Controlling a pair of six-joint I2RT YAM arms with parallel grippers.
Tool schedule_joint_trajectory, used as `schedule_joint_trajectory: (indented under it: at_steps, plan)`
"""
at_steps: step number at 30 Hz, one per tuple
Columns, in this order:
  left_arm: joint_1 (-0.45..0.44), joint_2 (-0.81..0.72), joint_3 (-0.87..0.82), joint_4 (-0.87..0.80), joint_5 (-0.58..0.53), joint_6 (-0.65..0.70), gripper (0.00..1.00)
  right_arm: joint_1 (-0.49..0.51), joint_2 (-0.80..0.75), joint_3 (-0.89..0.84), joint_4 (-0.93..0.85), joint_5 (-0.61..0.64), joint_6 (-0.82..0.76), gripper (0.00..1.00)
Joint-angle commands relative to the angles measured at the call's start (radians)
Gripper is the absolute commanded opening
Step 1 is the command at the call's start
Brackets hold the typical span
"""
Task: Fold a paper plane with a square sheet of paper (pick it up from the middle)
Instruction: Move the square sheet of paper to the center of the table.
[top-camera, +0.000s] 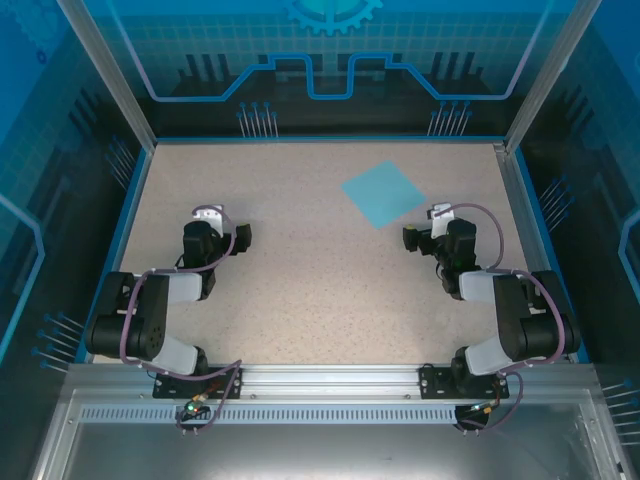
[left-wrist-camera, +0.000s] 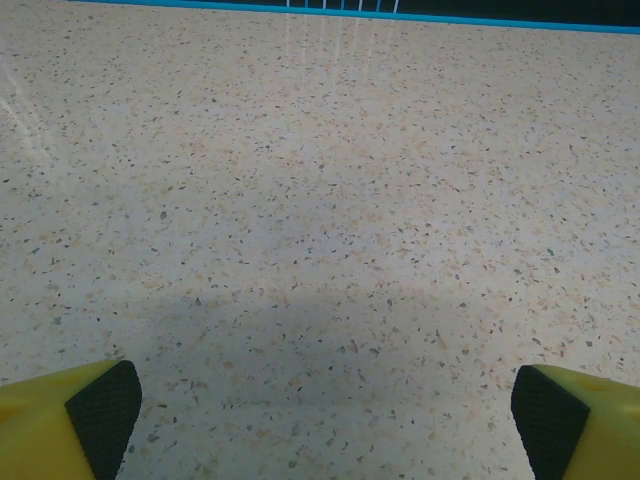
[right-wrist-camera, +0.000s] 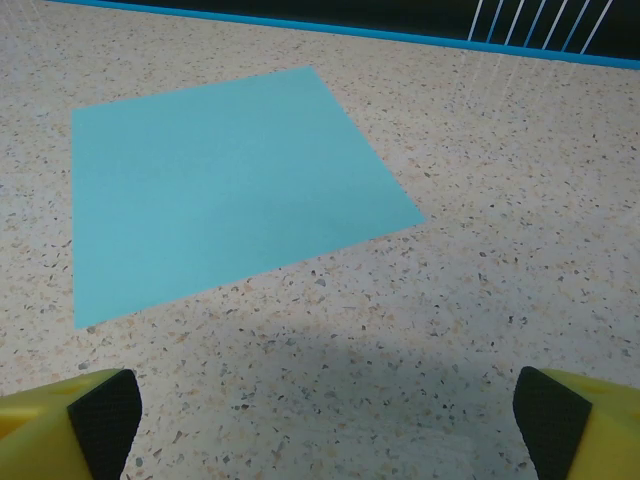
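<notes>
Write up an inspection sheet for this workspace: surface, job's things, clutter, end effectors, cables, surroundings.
Surface: speckled beige table, flat, no spills or marks seen.
Job's things: cyan square paper, flat and unfolded on the far right of the table, corner-on to the arms; no plane folded yet.
Clutter: nothing seen.
End effectors: left end effector open, holding nothing, bare table ahead of it; right end effector open, holding nothing, apart from the paper, which lies just ahead of it.
Cables: cables loop along each arm and at the bases; none lies on the paper.
Surroundings: blue printed panels on three sides, metal rail at the near edge.
</notes>
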Motion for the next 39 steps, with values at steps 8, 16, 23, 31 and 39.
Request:
schedule_joint_trajectory:
  at_steps: [8, 16, 23, 31, 39]
  plan:
    - [0.002, 0.013, 0.026, 0.026, 0.020, -0.005, 0.98, -0.016, 0.013, 0.020, 0.029, -0.007, -0.010, 0.99]
    - [0.002, 0.013, 0.026, 0.026, 0.021, -0.007, 0.98, -0.017, 0.013, 0.020, 0.029, -0.007, -0.010, 0.99]
    - [0.002, 0.011, 0.022, 0.032, 0.021, -0.005, 0.98, -0.014, 0.007, 0.020, 0.030, -0.006, -0.012, 0.99]
    - [-0.009, -0.152, 0.076, -0.227, -0.065, -0.062, 0.98, 0.059, -0.174, 0.179, -0.362, 0.204, 0.028, 0.99]
    - [-0.012, -0.362, 0.291, -0.805, -0.174, -0.310, 0.99, 0.126, -0.116, 0.518, -0.881, 0.118, 0.307, 0.99]
